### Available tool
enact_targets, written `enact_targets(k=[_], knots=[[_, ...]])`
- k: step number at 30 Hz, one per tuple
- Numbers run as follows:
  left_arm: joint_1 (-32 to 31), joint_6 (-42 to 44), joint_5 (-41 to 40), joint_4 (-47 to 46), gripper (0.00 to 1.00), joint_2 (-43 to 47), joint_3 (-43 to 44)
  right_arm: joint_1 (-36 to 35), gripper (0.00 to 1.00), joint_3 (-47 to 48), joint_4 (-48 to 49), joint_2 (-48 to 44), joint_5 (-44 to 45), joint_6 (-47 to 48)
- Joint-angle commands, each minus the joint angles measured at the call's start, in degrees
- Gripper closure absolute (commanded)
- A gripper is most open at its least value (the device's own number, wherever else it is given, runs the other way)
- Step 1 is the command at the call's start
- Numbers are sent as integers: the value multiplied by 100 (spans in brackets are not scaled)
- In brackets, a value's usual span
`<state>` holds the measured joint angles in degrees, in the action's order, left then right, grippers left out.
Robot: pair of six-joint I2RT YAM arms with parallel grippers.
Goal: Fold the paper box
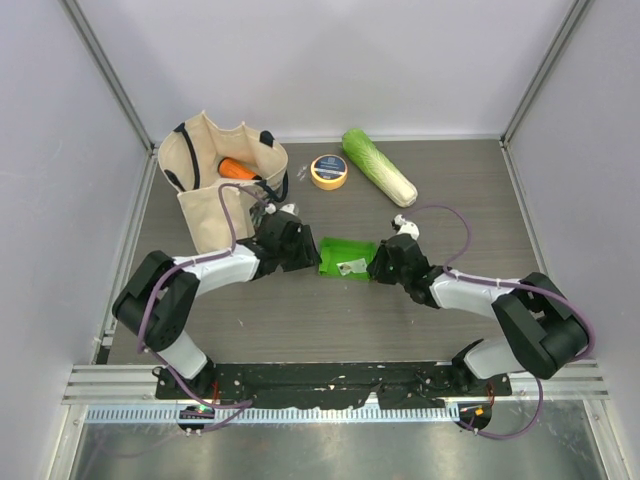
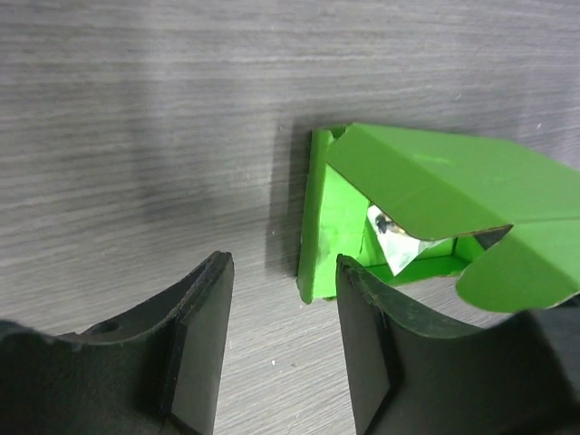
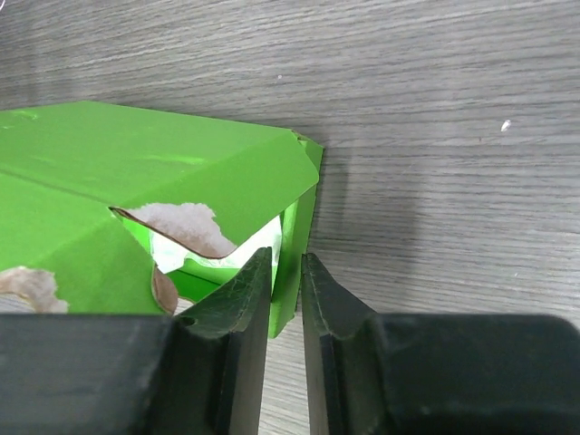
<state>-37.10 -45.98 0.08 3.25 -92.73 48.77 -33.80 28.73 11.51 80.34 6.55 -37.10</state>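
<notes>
Cream tote bag [image 1: 205,215] is standing at the far left of the table [image 1: 300,320] with an orange item [image 1: 237,168] poking out of its top. The left arm is reaching in from the near left, and the left gripper [image 1: 304,251] is sitting low over the table just right of the bag. In its wrist view the left gripper [image 2: 283,272] is showing its jaws standing well apart with bare table and the paper box's near left corner between them, holding nothing. Its right finger [image 2: 362,344] is sitting just beside the near left corner of the paper box [image 2: 435,181]; cannot tell if it is touching. The paper box [image 1: 345,257] is lying mid-table between the two grippers, partly folded, with walls up, a top flap tilting over the open inside and a small pale scrap [image 2: 394,240] showing within. A yellow tape roll [image 1: 329,171] is lying farther back, and a long pale-green cabbage [image 1: 378,167] is lying just right of it, both well apart from the box. The right gripper [image 1: 377,265] is coming in at the box's right end. In the right wrist view the paper box [image 3: 136,154] is filling the left side, and the right gripper [image 3: 286,272] is showing jaws drawn narrow with the box's end wall standing between the fingers [image 3: 240,335], looking pinched.
</notes>
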Motion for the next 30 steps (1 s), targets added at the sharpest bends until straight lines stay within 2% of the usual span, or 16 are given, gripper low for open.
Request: enact_targets(k=[1,6,11,14,17,19,23,26,28,30], knots=[[221,-52,369,-683,48,-96,36,-30,76,264,62,70,207,133],[212,-122,564,-896,47,-298,159,-39,79,291,88,132,145,107],[195,-113,397,-755,51,-430,185,-56,81,317,97,167,136,107],[151,-113,309,-720,56,-623,281,-74,82,326,132,219,136,89],[-59,-122,143,-458,60,-764,457,-109,83,326,185,272,136,37],[-200,-87,-340,-212,66,-817,676,-170,83,361,194,333,180,1],[-516,-78,-1298,867,89,-1053,1055,-285,87,423,150,351,338,-86],[-815,97,-2229,1570,100,-1291,1467,-399,89,440,167,378,426,-209],[-956,203,-2860,1950,100,-1685,1887,-495,91,458,211,439,522,-306],[-1123,229,-3083,2373,100,-2158,2118,-566,91,475,229,500,584,-447]])
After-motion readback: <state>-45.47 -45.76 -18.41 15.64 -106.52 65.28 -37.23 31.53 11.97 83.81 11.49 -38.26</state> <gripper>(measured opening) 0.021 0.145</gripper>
